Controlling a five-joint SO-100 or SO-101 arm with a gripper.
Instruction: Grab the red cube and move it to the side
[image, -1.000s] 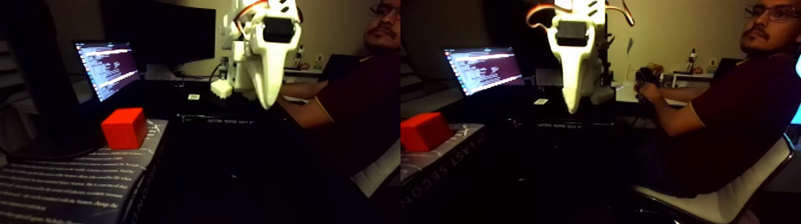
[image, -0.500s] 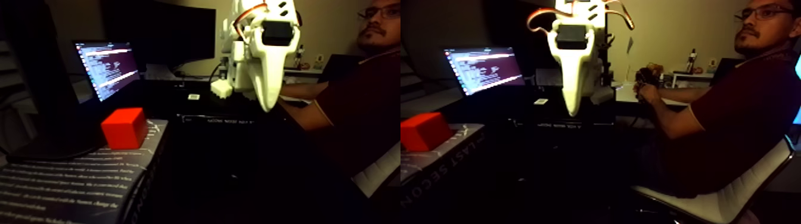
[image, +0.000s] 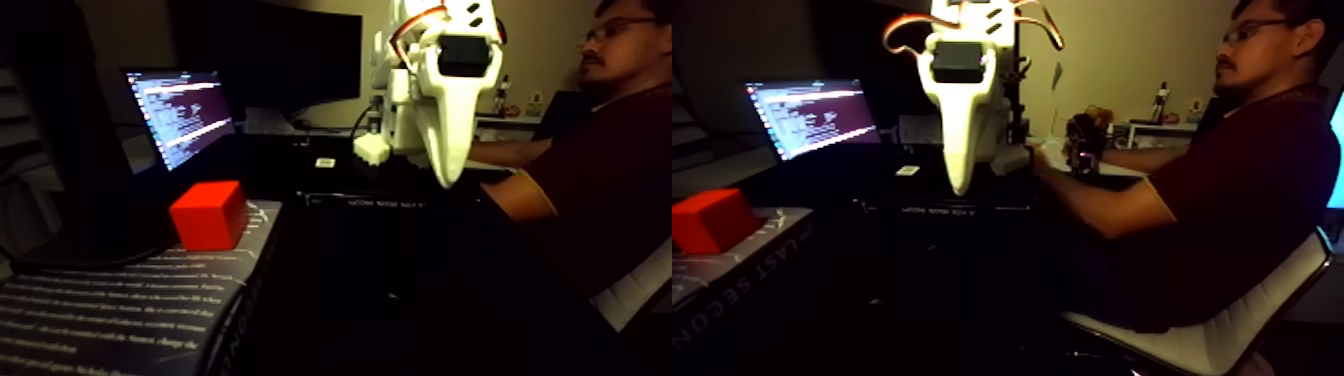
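1. Hand (image: 447, 178) is white and hangs in the air, up and to the right of the red cube (image: 207, 214) in the fixed view. Its tips come to one sharp point, so it looks closed and it holds nothing.
2. Red cube sits on a book (image: 120, 300) with white writing on its cover. The cube is near the book's far right corner, close to the edge.
3. With the hand closed, it cannot go around the cube. If it comes down like this, I think it pokes the top and shoves the cube away.
4. A push from the right could slide the cube left toward the laptop (image: 180, 115) just behind it. A push the other way could tip it off the book's edge onto the dark counter (image: 400, 290).
5. The room is very dark to the right of the cube. It is hard to see how high the hand is over the book, so it could stop too high or bump the cover.
6. A person (image: 1230, 190) sits well to the right of the cube, reaching to the left. An arm stretches out behind the hand, so a wide swing may come near it.
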